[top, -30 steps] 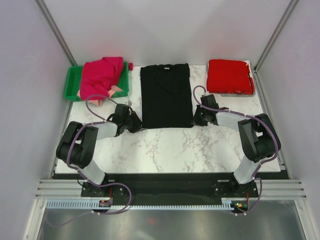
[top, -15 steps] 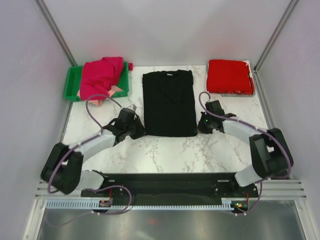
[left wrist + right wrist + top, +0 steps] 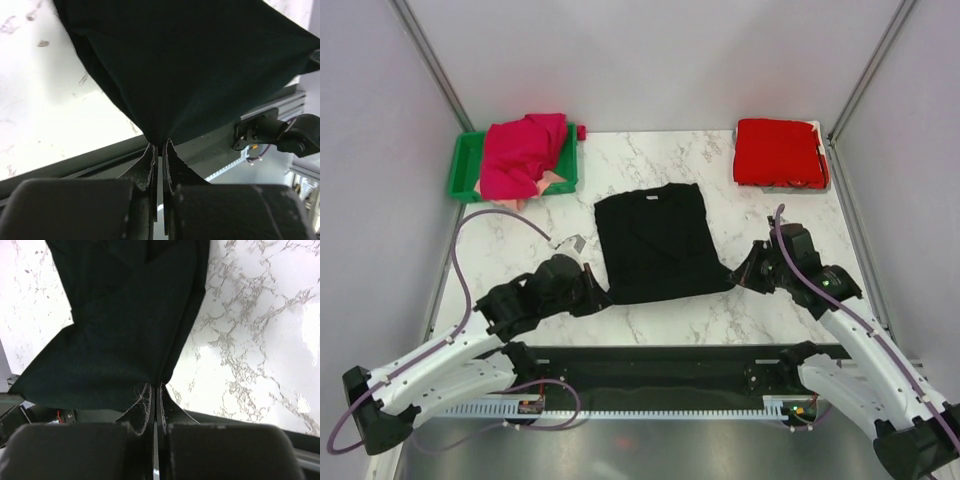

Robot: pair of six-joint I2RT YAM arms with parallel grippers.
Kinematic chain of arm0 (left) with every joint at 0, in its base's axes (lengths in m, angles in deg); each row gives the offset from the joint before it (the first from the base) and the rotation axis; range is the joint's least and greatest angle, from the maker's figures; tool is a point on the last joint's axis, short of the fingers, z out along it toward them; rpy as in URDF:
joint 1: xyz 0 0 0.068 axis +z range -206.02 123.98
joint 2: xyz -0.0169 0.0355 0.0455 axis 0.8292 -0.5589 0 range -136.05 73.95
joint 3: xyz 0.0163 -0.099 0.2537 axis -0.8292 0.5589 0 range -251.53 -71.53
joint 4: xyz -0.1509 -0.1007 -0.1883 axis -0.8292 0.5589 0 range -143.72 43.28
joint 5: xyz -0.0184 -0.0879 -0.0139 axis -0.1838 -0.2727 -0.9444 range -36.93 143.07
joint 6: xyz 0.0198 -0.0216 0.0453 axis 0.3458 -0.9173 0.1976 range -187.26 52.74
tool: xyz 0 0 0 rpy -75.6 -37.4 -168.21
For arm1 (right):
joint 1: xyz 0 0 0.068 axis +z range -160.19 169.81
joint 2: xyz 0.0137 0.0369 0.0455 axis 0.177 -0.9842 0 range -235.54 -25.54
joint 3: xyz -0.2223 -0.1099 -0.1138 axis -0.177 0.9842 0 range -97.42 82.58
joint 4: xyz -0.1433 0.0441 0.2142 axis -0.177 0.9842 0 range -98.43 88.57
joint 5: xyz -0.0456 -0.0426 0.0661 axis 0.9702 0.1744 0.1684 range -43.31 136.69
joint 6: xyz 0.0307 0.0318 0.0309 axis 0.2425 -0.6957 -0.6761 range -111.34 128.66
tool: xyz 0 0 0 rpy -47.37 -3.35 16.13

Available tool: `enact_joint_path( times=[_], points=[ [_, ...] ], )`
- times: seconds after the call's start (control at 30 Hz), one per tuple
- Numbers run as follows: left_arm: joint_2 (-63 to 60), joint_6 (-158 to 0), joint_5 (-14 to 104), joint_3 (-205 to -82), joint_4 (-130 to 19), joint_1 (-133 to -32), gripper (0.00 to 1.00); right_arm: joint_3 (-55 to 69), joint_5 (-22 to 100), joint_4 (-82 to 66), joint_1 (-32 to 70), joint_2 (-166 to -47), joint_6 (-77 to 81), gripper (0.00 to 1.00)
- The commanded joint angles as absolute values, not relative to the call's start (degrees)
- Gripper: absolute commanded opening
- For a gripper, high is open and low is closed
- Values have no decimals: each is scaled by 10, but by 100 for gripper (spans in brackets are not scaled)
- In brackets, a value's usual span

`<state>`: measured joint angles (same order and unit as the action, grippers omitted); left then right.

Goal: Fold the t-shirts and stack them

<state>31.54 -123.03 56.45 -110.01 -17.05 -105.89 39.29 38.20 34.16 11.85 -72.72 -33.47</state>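
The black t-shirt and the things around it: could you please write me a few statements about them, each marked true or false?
1. The left gripper is shut on a near corner of the black t-shirt. True.
2. The right gripper is open and clear of the cloth. False: it is shut on the black t-shirt's other near corner.
3. The red t-shirt lies folded at the far right corner of the table. True.
4. The magenta t-shirt lies spread flat in the middle of the table. False: it is heaped over the green bin at the far left.
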Motion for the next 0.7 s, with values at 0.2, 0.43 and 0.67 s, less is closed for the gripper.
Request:
enact_joint_path(
  times=[0.2, 0.43, 0.67],
  points=[
    [202, -1190, 735, -1286, -35, -1052, 2, 220, 505, 394, 126, -873, -305, 0],
    [100, -1115, 697, -1334, -94, -952, 2, 72, 557, 377, 123, -1040, -247, 0],
    [29, -1045, 631, -1374, -152, -844, 2, -38, 554, 363, 110, -1171, -220, 0]
  ],
)
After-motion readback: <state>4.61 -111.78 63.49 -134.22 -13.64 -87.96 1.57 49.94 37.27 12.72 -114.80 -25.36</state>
